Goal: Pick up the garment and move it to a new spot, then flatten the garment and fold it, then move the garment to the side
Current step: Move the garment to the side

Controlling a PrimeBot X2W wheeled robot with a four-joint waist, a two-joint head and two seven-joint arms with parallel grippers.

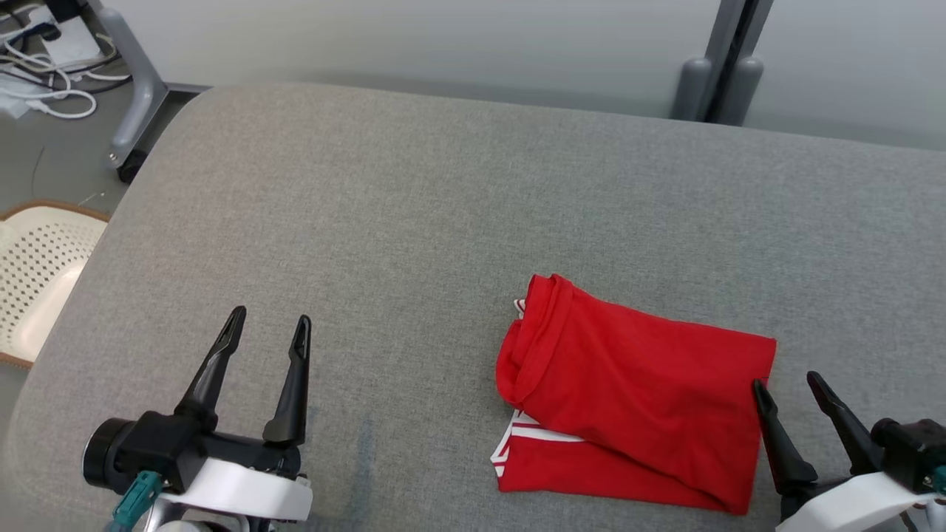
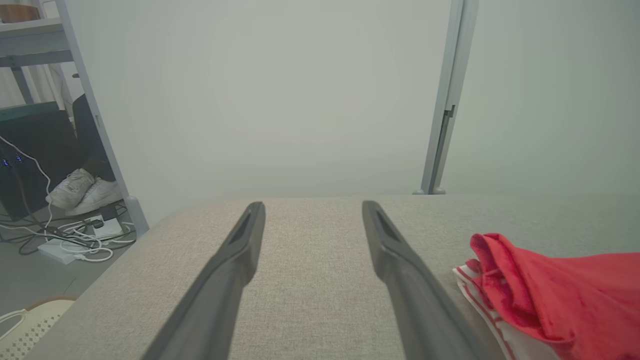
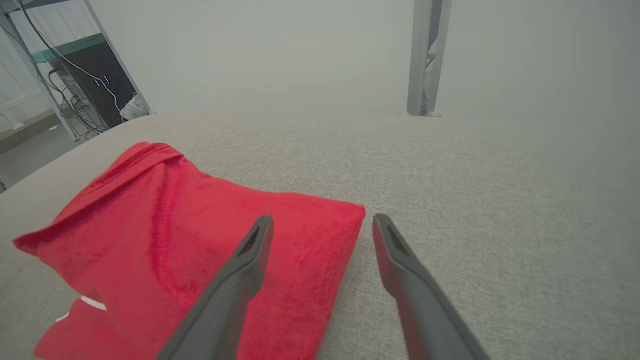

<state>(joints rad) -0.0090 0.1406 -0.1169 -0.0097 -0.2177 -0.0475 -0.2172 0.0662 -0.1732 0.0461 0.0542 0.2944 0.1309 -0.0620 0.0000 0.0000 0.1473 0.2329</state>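
- One garment (image 1: 635, 399), red, lies folded into a rough rectangle on the grey padded surface (image 1: 414, 222), toward its near right; white stripes (image 1: 543, 436) show on the lower layer at the garment's near left corner; a rolled hem runs along its left edge.
- There are two grippers, each with two long dark fingers; that makes four fingers in all.
- The left gripper (image 1: 270, 316) sits over the near left of the surface, well apart from the garment; its fingers are released and spread wide, with bare grey cloth between them; nothing is grasped.
- The right gripper (image 1: 785, 380) sits at the near right, just at the garment's right edge; its fingers are also released and spread wide.
- In the right wrist view one finger of the right gripper crosses the red cloth and the other crosses the bare surface; the garment's far right corner lies between them; whether the finger touches the cloth I cannot tell; it grasps nothing.
- One grey upright post (image 1: 720, 74) stands beyond the far edge, toward the right.
- One cream perforated basket shows off the left edge; one angled grey frame leg (image 1: 137, 96) stands on the floor at the far left.
- White cables (image 1: 44, 81) lie in a tangle on the floor by that leg; they are too knotted to count.
- Two white shoes (image 2: 82, 190) sit side by side on the floor at the far left.
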